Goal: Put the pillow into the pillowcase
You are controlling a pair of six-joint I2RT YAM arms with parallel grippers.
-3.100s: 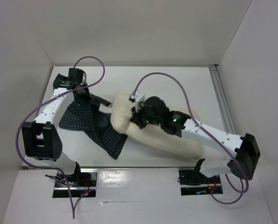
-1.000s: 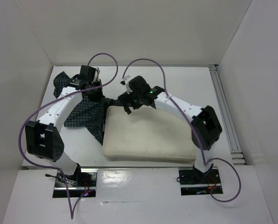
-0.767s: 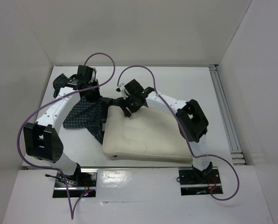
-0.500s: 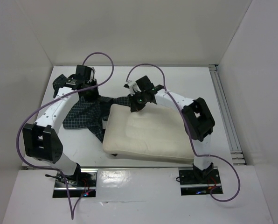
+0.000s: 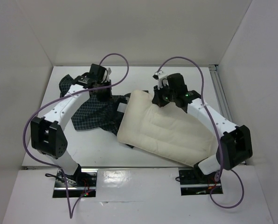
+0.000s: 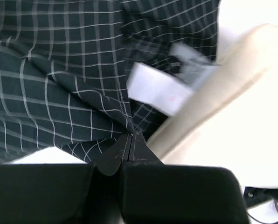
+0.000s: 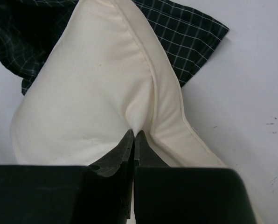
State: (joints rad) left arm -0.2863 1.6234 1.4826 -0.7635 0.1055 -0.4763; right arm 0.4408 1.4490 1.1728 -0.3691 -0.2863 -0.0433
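The white table under me sits inside plain white walls that rise from its far, left and right edges. A metal rail runs along the table's right edge. From my right wrist I see a few tiny dark specks on the tabletop.

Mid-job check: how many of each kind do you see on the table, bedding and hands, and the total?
pillow: 1
pillowcase: 1
hands: 2, left hand shut on the pillowcase, right hand shut on the pillow
total: 4
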